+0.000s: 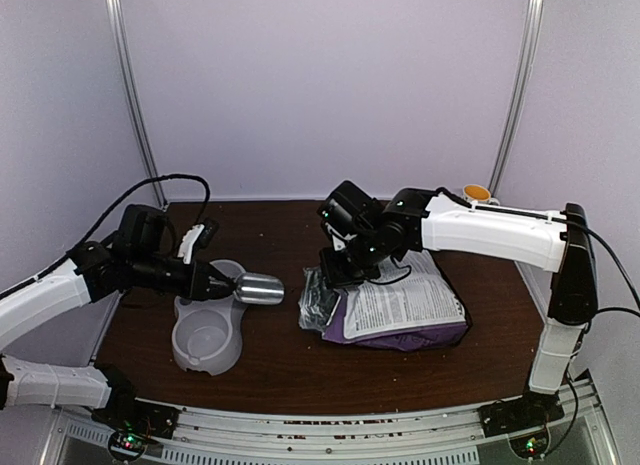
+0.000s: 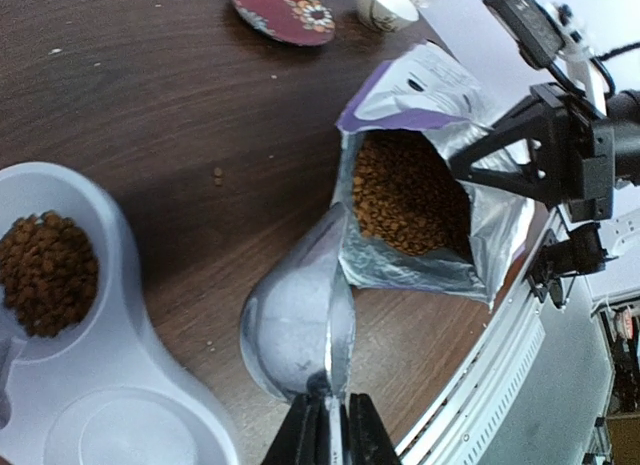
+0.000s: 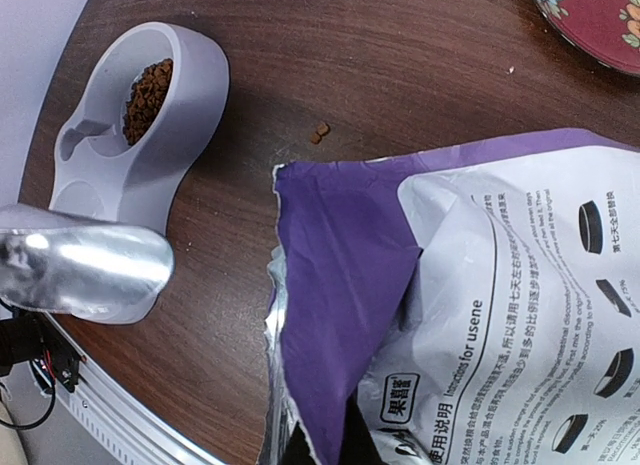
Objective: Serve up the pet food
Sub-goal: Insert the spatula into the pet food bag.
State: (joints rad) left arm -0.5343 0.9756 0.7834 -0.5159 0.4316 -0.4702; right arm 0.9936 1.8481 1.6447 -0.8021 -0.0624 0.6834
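Observation:
Pet food (image 2: 408, 190) fills the open mouth of the purple bag (image 1: 405, 307), which lies on the table. More pet food (image 2: 45, 273) sits in one well of the grey double bowl (image 1: 205, 333); the other well is empty. My left gripper (image 2: 330, 413) is shut on the handle of a metal scoop (image 2: 295, 330). The scoop looks empty and hovers between the bowl and the bag's mouth. My right gripper (image 3: 345, 450) is shut on the bag's torn upper edge (image 3: 300, 285) and holds the mouth open. In the right wrist view the scoop (image 3: 85, 270) is at the left, beside the double bowl (image 3: 190, 95).
A red patterned plate (image 2: 285, 7) and a small cup (image 2: 385, 5) stand at the far side of the table. A few loose pellets (image 3: 318, 132) lie on the wood between bowl and bag. The table's front rail (image 1: 330, 425) runs close in front of the bag.

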